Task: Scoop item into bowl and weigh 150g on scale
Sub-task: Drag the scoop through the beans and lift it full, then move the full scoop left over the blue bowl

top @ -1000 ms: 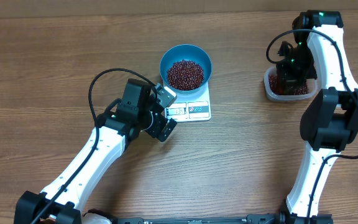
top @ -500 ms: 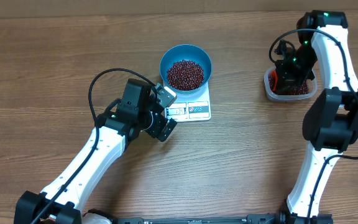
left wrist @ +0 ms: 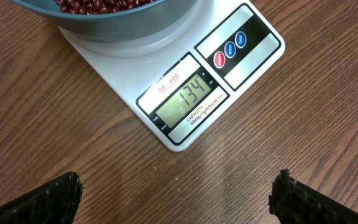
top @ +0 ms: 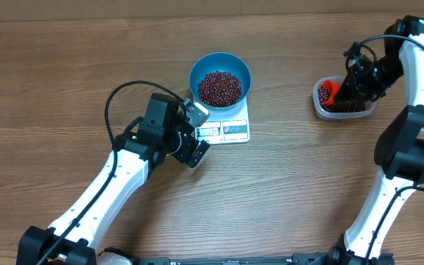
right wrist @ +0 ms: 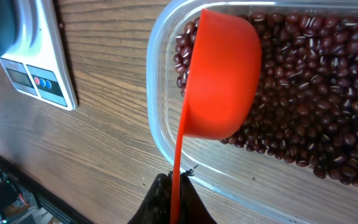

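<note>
The blue bowl stands on the far part of the white scale, in the middle of the worktop. It holds a heap of dark red-brown beans. The scale's long side runs toward the robot, with its display window and buttons on the near edge. In the left wrist view the display reads 134.

Well apart to the right, a clear plastic tub holds more of the same beans, spread across its floor. An orange scoop hangs over the tub's end nearest the scale. Its thin handle runs straight back to the right hand, which is pinched tight on it. The cup shows only its outer back, so I cannot tell what is in it.

The left hand hovers just beside the scale's display edge with its fingers spread wide, gripping nothing. Bare wood lies between scale and tub.
</note>
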Robot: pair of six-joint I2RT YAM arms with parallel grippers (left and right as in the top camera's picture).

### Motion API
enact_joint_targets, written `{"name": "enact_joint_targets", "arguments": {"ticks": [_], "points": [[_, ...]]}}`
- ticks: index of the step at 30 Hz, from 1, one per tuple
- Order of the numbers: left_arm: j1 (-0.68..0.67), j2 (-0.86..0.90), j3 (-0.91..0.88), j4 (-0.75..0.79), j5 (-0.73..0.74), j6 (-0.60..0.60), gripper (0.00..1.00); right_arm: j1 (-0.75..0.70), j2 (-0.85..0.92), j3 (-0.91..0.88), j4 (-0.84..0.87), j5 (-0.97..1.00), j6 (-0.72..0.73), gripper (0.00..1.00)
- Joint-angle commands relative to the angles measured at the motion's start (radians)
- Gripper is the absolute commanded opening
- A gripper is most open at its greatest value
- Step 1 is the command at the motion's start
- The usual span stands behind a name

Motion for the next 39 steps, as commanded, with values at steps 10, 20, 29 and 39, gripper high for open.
{"name": "enact_joint_targets", "arguments": {"ticks": [10,20,29,39], "points": [[0.000,0.008,-0.005,0.003,0.011,-0.006,1.00,-0.069,0.001,-0.072,0.003,-0.098,-0.090,0.04],[0.000,0.008,-0.005,0.003,0.011,-0.006,1.00,-0.143,0.000,-0.097,0.003,-0.243,-0.127,0.04],[0.000,0.008,-0.005,0.004,0.011,-0.006,1.00,-0.218,-0.008,-0.097,0.002,-0.325,-0.127,0.04],[0.000,0.008,-0.005,0.003,0.011,-0.006,1.00,-0.218,-0.125,-0.097,0.002,-0.406,-0.141,0.04]]}}
